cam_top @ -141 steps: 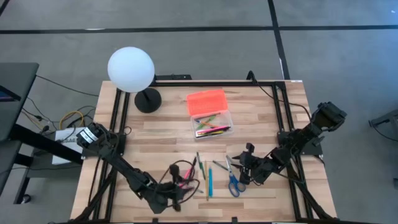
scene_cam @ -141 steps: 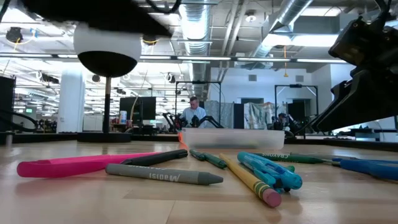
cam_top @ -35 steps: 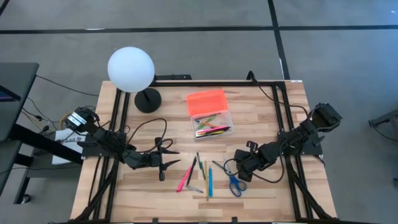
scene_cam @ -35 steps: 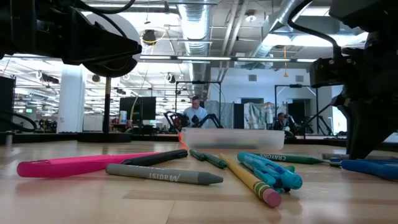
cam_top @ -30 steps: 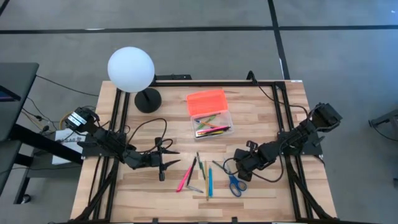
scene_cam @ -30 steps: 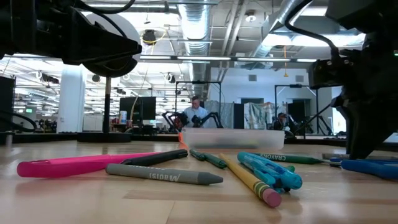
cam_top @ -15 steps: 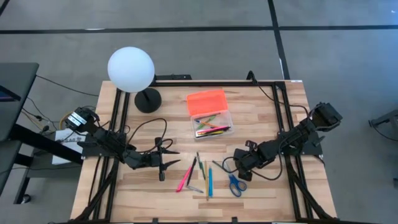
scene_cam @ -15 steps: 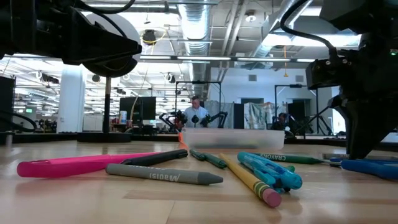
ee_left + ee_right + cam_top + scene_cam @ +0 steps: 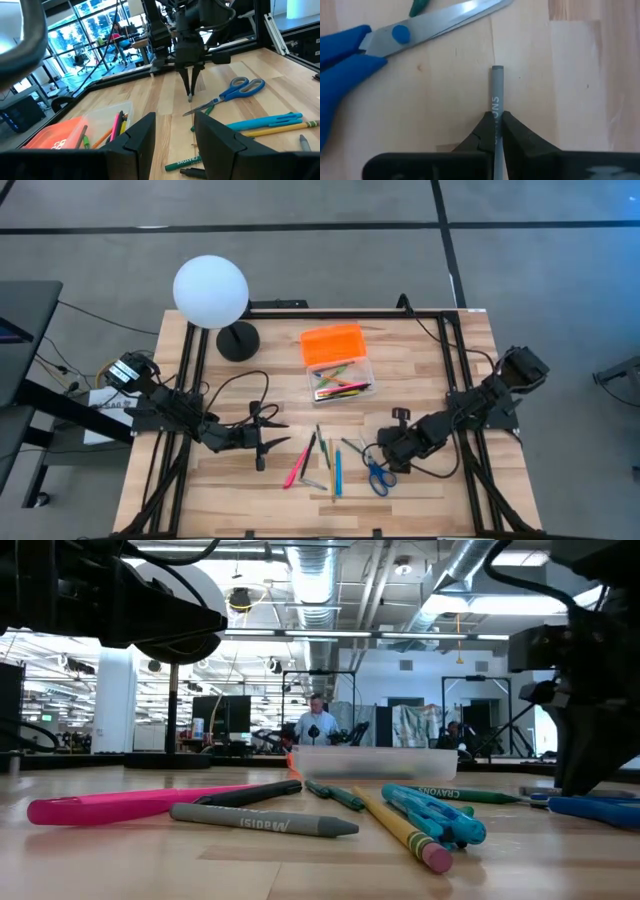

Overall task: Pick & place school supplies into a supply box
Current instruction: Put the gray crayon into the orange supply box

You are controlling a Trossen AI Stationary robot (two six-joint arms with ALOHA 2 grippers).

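Open room: bare wooden desk (image 9: 430,360) right of the clear plastic box with the orange lid (image 9: 336,363).
In the way: white globe lamp (image 9: 211,292), far-left corner.

We are looking into a large open robotics lab. Exposed ducts and pipes (image 9: 330,585) are running across the ceiling at the top of the low view, a person (image 9: 316,722) is sitting at mid-frame among other arm rigs (image 9: 480,720), and tall windows (image 9: 100,35) are lighting the upper left of the left wrist view.
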